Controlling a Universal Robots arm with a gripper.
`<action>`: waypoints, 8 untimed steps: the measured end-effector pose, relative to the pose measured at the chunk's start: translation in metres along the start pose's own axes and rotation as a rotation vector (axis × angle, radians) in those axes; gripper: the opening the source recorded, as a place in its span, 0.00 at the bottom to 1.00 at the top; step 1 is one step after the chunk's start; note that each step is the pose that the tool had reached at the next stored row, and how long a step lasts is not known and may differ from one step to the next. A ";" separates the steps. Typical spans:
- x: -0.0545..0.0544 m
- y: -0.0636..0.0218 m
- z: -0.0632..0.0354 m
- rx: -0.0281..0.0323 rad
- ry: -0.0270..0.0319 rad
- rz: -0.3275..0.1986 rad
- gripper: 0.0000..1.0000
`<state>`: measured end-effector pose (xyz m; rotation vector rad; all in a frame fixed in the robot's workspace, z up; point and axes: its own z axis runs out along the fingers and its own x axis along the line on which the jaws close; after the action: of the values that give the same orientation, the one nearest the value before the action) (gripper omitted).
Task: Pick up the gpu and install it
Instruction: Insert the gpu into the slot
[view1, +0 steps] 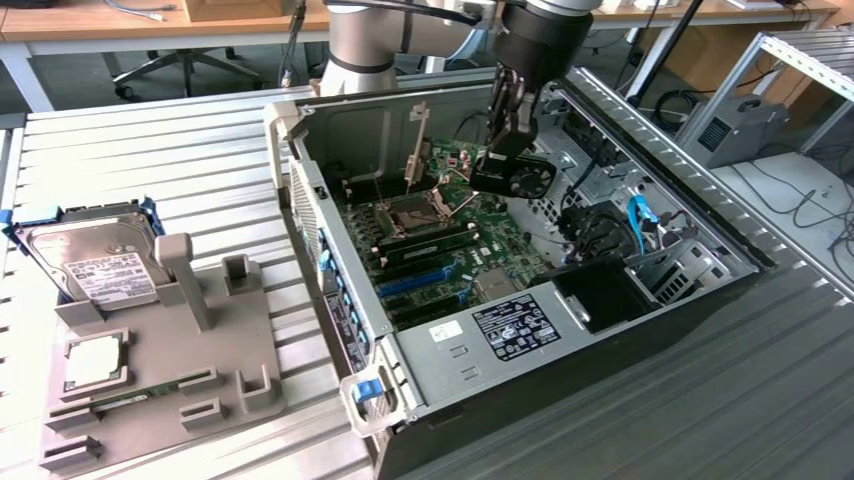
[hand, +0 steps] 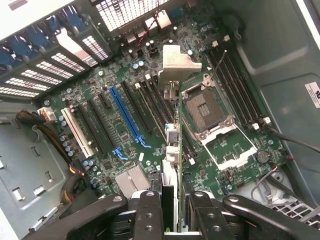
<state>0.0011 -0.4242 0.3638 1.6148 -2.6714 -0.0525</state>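
Hand (hand: 172, 212) pinches the gpu (hand: 172, 150) edge-on between its fingers (hand: 149, 215), bracket end farthest from the wrist. Card hangs above the motherboard (hand: 125, 100) inside the open computer case (view1: 340, 330) (not seated). Hard drive (view1: 87, 262) sits in the grey parts holder.

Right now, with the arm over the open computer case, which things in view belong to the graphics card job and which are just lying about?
Part of the job:
- gpu, held edge-on in the tool
- motherboard with its blue slot
- open computer case

Just lying about:
- hard drive on the grey parts holder
- memory stick and silver square chip on that holder
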 end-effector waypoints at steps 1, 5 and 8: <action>0.000 0.0000 0.0000 0.0000 0.0000 -0.001 0.26; 0.000 0.0000 0.0000 0.0000 0.0002 -0.007 0.26; 0.000 0.0000 0.0000 0.0000 0.0004 -0.011 0.26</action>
<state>0.0012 -0.4243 0.3638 1.6290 -2.6626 -0.0524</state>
